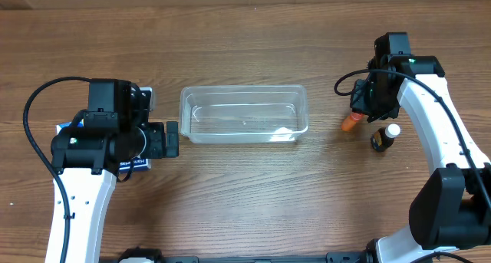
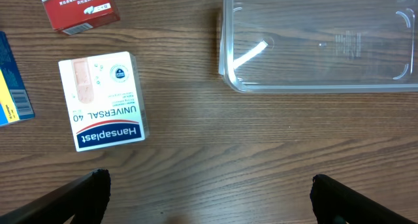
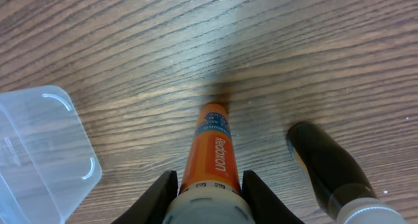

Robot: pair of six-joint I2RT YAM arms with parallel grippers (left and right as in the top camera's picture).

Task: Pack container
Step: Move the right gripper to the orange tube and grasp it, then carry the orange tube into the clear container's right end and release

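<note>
We are looking first at the wooden table (image 1: 245, 209). At its middle the container (image 1: 244, 113) is lying empty, open side up, between our two arms. We are judging it light, thin-walled and a little springy, with slick clear sides. The rim is offering the best hold, though for packing it is probably better left where it is sitting.

Our left gripper (image 2: 209, 201) is hovering with its fingers spread wide, holding nothing, short of the container's left end. The Hansaplast plaster box (image 2: 104, 101) is lying flat on the table nearby, with a red box (image 2: 78, 8) and a blue-and-yellow box (image 2: 10, 80) further off.

To the right of the container, our right gripper (image 3: 210, 188) is pinching the orange Redoxon tube (image 3: 212, 145) at its capped end. We are reckoning the tube stiff, light and smooth, prone to roll or swivel, so a grip across its width is suiting it. The dark bottle (image 3: 326, 175) with a pale cap is standing just beside the tube, apart from it.
</note>
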